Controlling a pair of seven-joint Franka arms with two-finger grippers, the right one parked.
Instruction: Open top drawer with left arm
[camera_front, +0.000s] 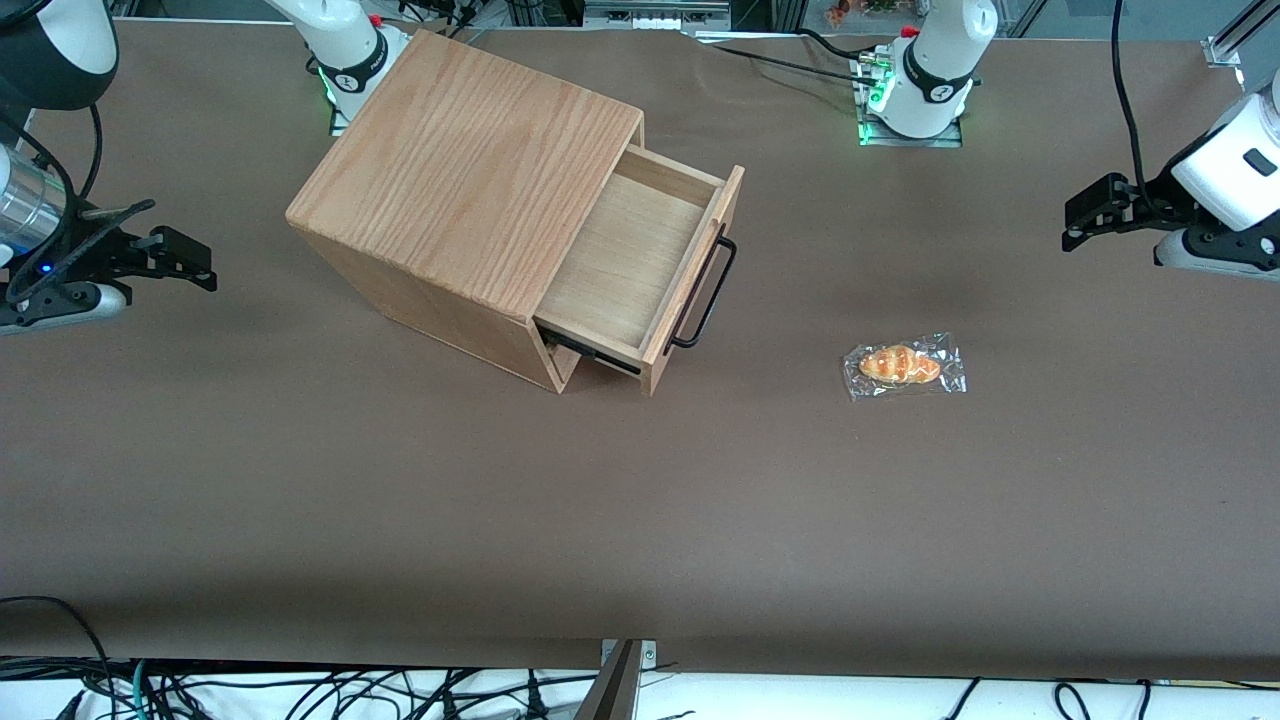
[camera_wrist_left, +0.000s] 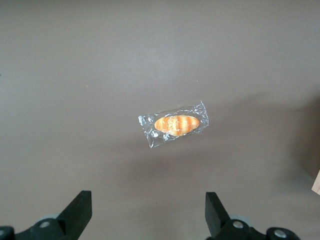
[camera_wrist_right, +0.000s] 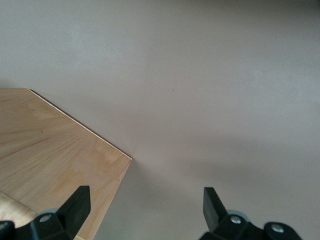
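Note:
The top drawer (camera_front: 625, 262) stands pulled well out of the oak cabinet (camera_front: 470, 170), and its pale wood tray shows with nothing in it. Its thin black bar handle (camera_front: 706, 290) runs across the front panel, facing the working arm's end of the table. My left gripper (camera_front: 1074, 228) hangs above the table far toward that end, well apart from the handle. It is open, with bare table between its black fingertips (camera_wrist_left: 82, 202) and nothing held.
A small bread roll in clear wrap (camera_front: 903, 366) (camera_wrist_left: 175, 125) lies on the brown table (camera_front: 640, 520) between the drawer front and my gripper, nearer the front camera than both. Arm bases (camera_front: 915, 90) stand at the table's back edge.

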